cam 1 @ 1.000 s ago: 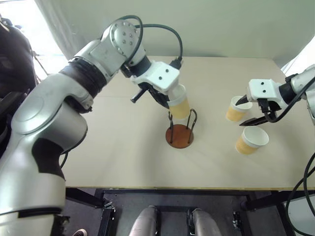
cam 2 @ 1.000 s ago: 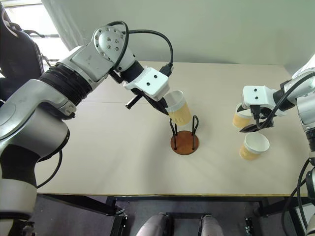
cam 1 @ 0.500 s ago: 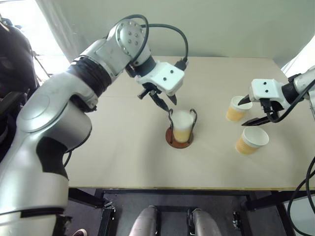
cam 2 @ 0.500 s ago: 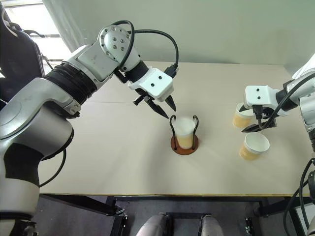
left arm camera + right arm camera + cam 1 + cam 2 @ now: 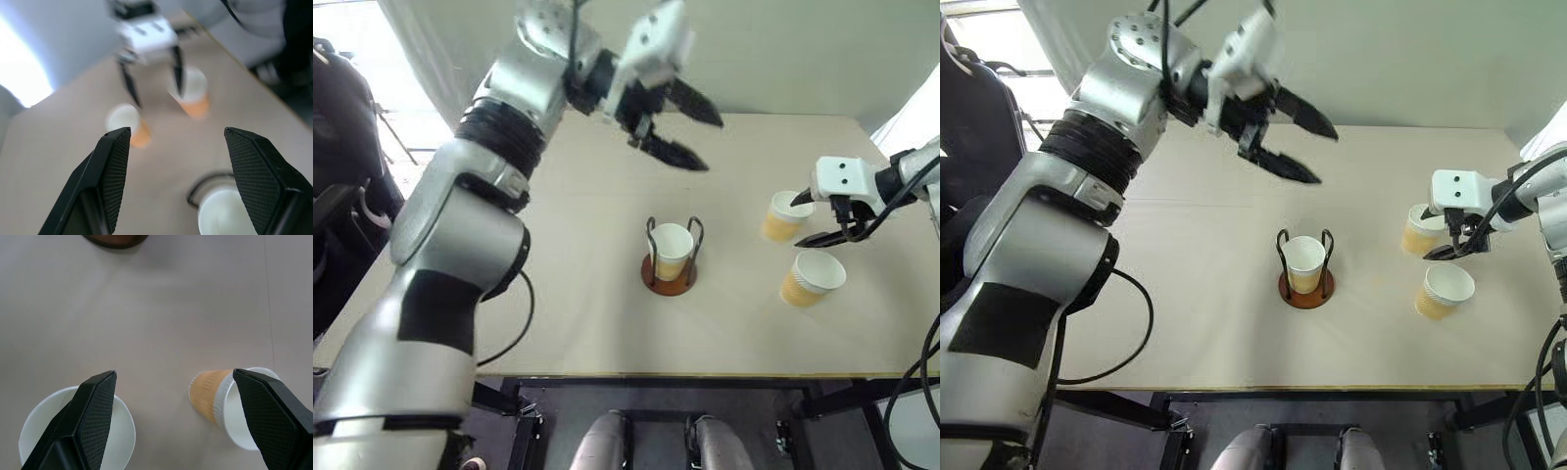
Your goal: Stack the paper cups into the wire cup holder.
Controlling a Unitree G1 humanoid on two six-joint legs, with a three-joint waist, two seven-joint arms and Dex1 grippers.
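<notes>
1. While the left arm reaches high over the far half of the table (image 5: pixel 558 323), its left gripper (image 5: pixel 690 127) points sideways toward three o'clock, black fingers spread wide and holding nothing.
2. One paper cup (image 5: pixel 672 250) stands upright inside the wire cup holder (image 5: pixel 669 274) near the table's middle, white mouth up, wire loops rising on both sides of it.
3. At three o'clock from the holder, the right arm comes in from the table's edge; the right gripper (image 5: pixel 818 217) tilts downward with its fingers apart, empty.
4. Two more paper cups sit by that gripper: the farther cup (image 5: pixel 783 216) has one fingertip over its rim, and the nearer cup (image 5: pixel 813 278) stands just beside it, toward five o'clock.
5. No readable writing or brand marks appear on the cups, holder or grippers.
</notes>
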